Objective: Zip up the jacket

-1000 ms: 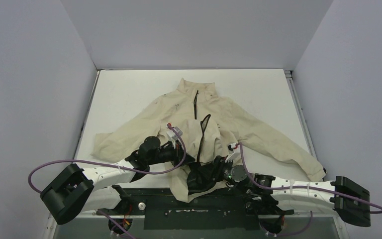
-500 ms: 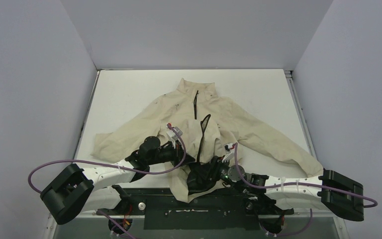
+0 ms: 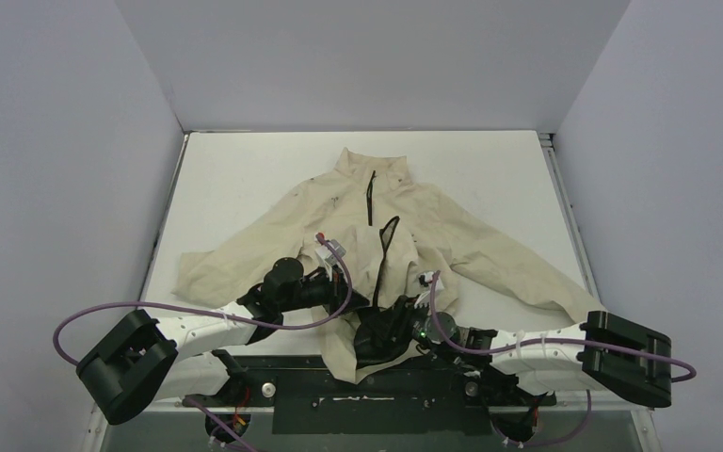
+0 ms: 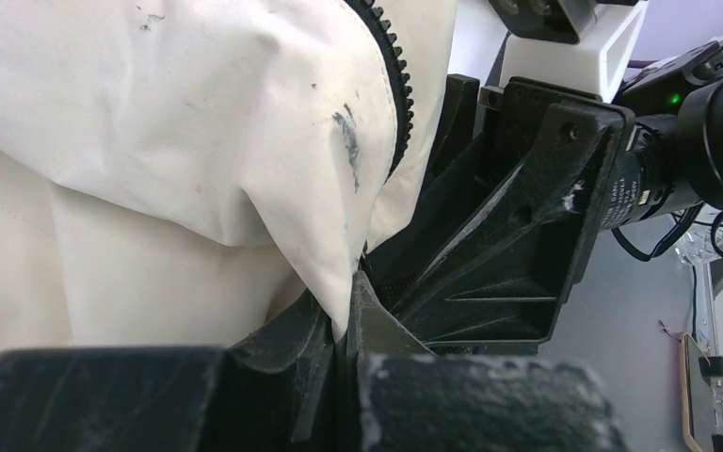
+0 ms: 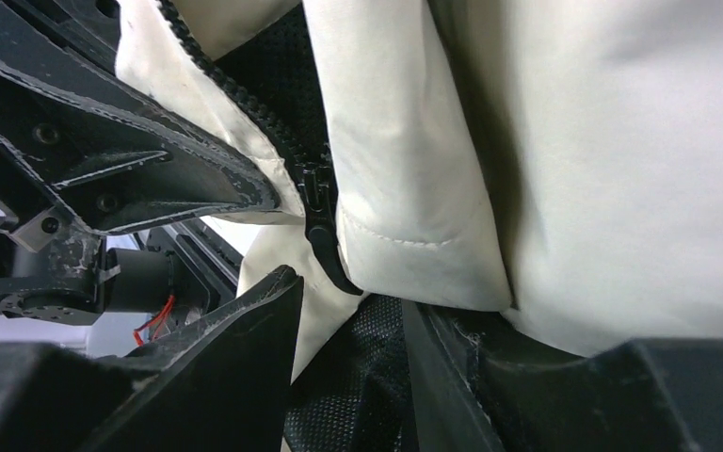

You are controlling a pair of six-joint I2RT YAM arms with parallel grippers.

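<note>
The beige jacket lies spread on the white table, collar at the far side and hem towards the arms. Its black zipper is undone from the collar down, and the front gapes open below. My left gripper is shut on a corner of the jacket's hem, beside the zipper teeth. My right gripper is open at the hem, fingers either side of the black mesh lining. The zipper slider and its pull tab hang just beyond my right gripper.
The grey enclosure walls close in the table on three sides. Purple cables loop from both arms. The black base plate runs along the near edge. The two grippers are close together; the left one's finger shows in the right wrist view.
The right arm's elbow has swung left and its gripper has edged left into the hem. The left arm and the jacket have not visibly moved.
</note>
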